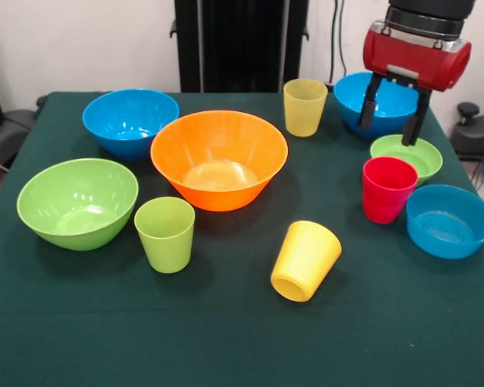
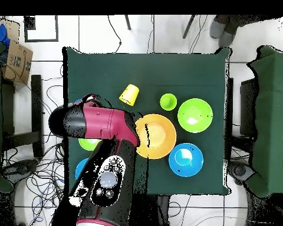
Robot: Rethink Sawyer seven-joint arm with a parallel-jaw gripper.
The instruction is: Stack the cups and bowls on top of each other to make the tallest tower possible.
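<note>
Altogether, the front view shows six bowls and four cups on the desk [image 1: 226, 339], none stacked: orange bowl [image 1: 219, 159] central. The claw [image 1: 393, 121] hangs spread wide, empty, above the small green bowl [image 1: 406, 156] near a side edge. Overhead, the arm [image 2: 102, 170] hides several; three bowls and two cups show fully.

Overhead, small green bowl [image 2: 88, 143] (and its neighbours) mostly under the arm [image 2: 102, 159].
</note>
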